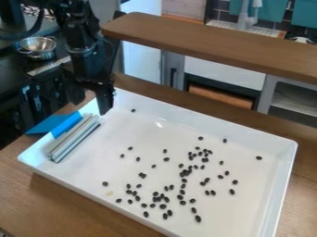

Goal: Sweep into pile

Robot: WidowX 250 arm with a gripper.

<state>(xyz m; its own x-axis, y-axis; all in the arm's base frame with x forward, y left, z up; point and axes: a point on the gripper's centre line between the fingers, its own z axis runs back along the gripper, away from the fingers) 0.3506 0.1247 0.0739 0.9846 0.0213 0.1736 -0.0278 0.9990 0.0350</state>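
1. Two fingers of the black gripper (pixel 91 106) are hanging apart at the tray's upper-left edge; it is looking released, with nothing showing between them.
2. Just below it in the view, silvery rods (pixel 73 139) are lying side by side in the tray's corner, a blue piece (pixel 66 124) resting against them; whether these are forming the sweeping tool, I cannot tell.
3. From here, a grasp may be going wrong: the rods are sitting close to the wall, so a finger could be catching the white tray (pixel 204 130) and shifting it.
4. A poorly seated tool could be twisting under drag, riding over the small dark pieces; a hasty stroke could be sending them rolling wider.
5. One lone piece (pixel 133 110) is lying near the gripper, to its right in the view; a sweep starting further in could be missing it.
6. Most dark pieces (pixel 184 174) are lying scattered well apart from the gripper, across the middle and near side of the tray, not yet forming one pile.
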